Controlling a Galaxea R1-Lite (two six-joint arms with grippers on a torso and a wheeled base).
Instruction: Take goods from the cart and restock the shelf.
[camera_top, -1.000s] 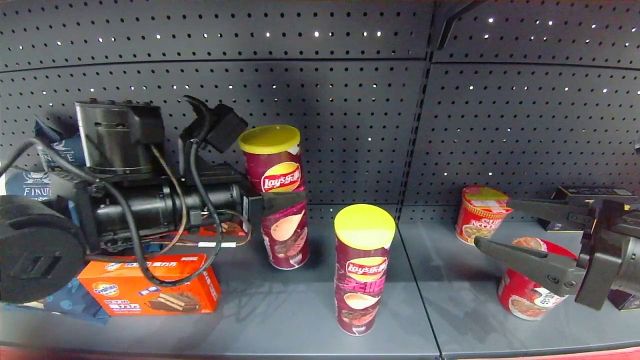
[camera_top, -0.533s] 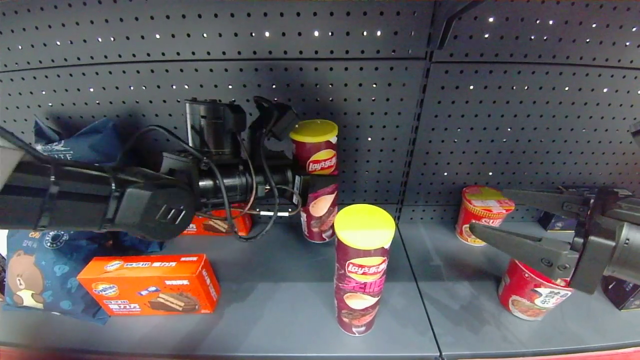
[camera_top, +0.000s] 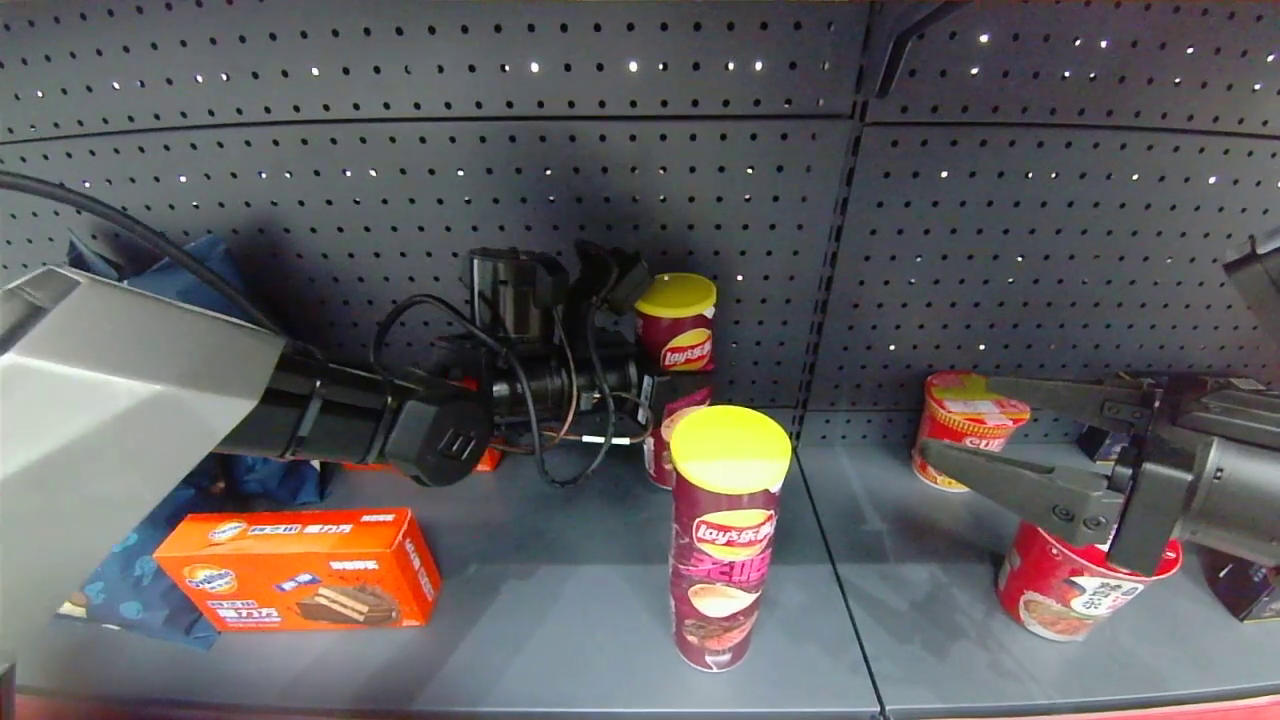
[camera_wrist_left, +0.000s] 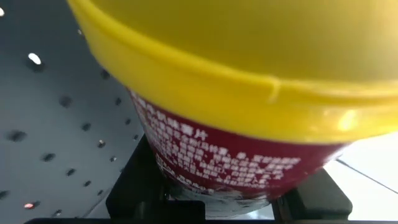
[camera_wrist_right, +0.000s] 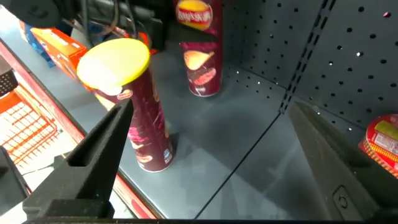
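Observation:
A maroon chips can with a yellow lid (camera_top: 678, 330) stands upright at the back of the shelf (camera_top: 560, 620), close to the perforated back panel. My left gripper (camera_top: 672, 385) is shut on its middle. In the left wrist view the can's lid and upper wall (camera_wrist_left: 236, 93) sit right before the camera. A second, identical can (camera_top: 727, 530) stands free near the shelf's front edge. The right wrist view shows the front can (camera_wrist_right: 134, 106) and the held can (camera_wrist_right: 200, 50), whose base is at or just above the shelf floor. My right gripper (camera_top: 960, 418) hangs open over the right bay, holding nothing.
An orange biscuit box (camera_top: 300, 568) lies at the front left, with blue bags (camera_top: 130, 590) beside it. A second orange box (camera_top: 487, 458) sits behind my left arm. Two red noodle cups (camera_top: 965, 425) (camera_top: 1070, 590) stand under my right gripper. An orange cart basket (camera_wrist_right: 25, 134) is below the shelf edge.
My left arm has carried the chips can to the right and deeper, up to the back panel behind the front can. My right gripper has drifted slightly left, still open.

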